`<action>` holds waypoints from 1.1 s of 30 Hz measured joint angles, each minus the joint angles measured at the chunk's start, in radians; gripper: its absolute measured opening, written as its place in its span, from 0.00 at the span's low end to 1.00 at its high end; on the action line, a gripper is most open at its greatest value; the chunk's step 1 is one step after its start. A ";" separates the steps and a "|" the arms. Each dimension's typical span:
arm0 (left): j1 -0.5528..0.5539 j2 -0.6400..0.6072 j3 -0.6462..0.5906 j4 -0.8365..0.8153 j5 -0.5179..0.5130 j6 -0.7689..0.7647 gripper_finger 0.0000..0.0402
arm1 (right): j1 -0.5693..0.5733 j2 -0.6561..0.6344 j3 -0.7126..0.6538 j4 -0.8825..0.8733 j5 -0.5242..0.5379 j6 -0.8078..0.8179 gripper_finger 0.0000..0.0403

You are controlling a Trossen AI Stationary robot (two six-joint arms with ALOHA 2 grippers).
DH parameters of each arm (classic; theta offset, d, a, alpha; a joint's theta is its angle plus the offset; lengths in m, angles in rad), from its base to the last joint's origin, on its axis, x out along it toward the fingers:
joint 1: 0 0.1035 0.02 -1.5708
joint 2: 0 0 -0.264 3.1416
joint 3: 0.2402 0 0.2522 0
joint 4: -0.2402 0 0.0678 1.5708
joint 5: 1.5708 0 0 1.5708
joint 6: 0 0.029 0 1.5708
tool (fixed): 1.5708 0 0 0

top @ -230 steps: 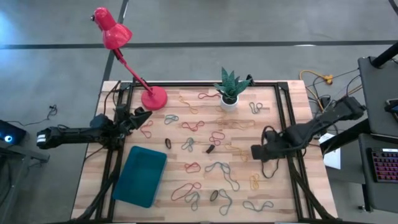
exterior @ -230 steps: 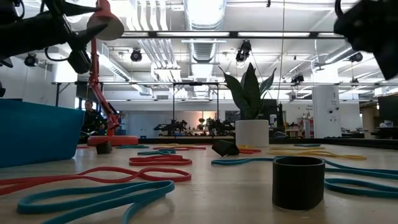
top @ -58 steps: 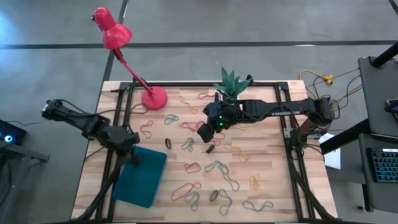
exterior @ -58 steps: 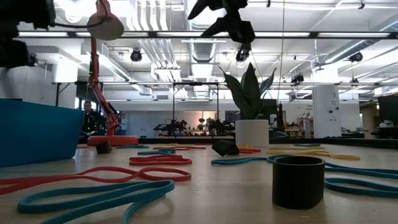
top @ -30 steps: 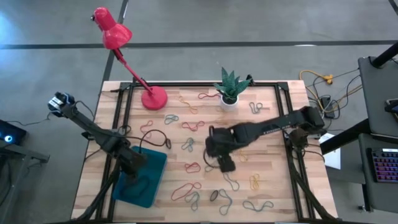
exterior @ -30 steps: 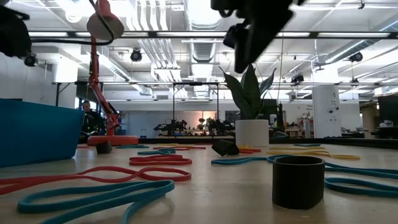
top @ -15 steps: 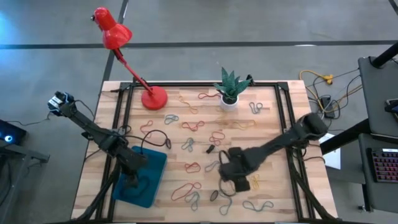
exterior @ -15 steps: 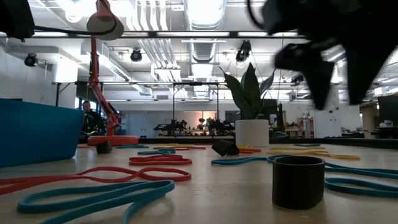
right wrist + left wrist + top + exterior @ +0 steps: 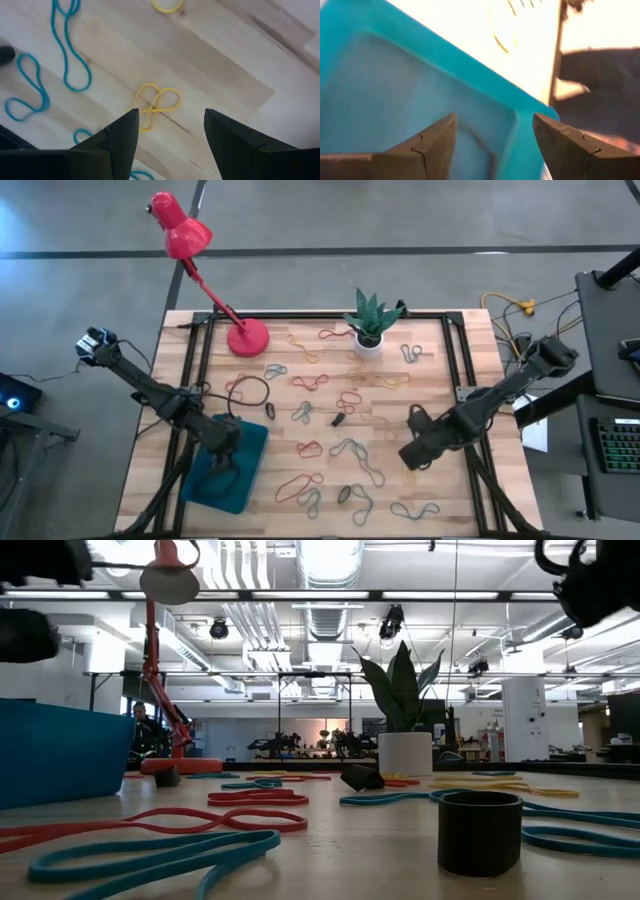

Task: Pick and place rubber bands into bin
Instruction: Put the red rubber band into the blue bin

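Left gripper [image 9: 222,465]: over the bin, fingers [image 9: 432,145] spread wide, nothing between them; the left wrist view looks down into the tray.
Right gripper [image 9: 413,455]: above the table's right half, fingers [image 9: 115,135] spread wide and empty, above a yellow band.
Bin [image 9: 252,442]: teal-blue tray, lying at a slant on the left front part of the table; in the low view it shows as a blue wall [image 9: 60,755] at the left edge.
Bin contents: one thin dark band [image 9: 482,145] lies on the floor of the tray, near a corner.
Rubber bands [image 9: 355,450]: red, yellow, blue-grey and dark loops, scattered loose over the table from the plant to the front edge, all but one outside the tray.
Yellow band [image 9: 155,105]: twisted loop flat on the wood, between the right fingers in the right wrist view; blue loops [image 9: 67,55] lie near it.
Table [image 9: 440,510]: pale wooden slats with a black frame.
Lamp [image 9: 185,235]: red desk lamp, its round base at the table's back left.
Plant [image 9: 372,315]: green leaves in a white pot, at the back centre.
Black ring [image 9: 480,832]: short dark cylinder, upright on the table close to the low camera.
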 joint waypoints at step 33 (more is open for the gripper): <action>1.048 0.384 0.125 -0.440 -0.165 0.531 0.48 | -0.320 0.050 0.008 0.131 0.176 -0.546 0.52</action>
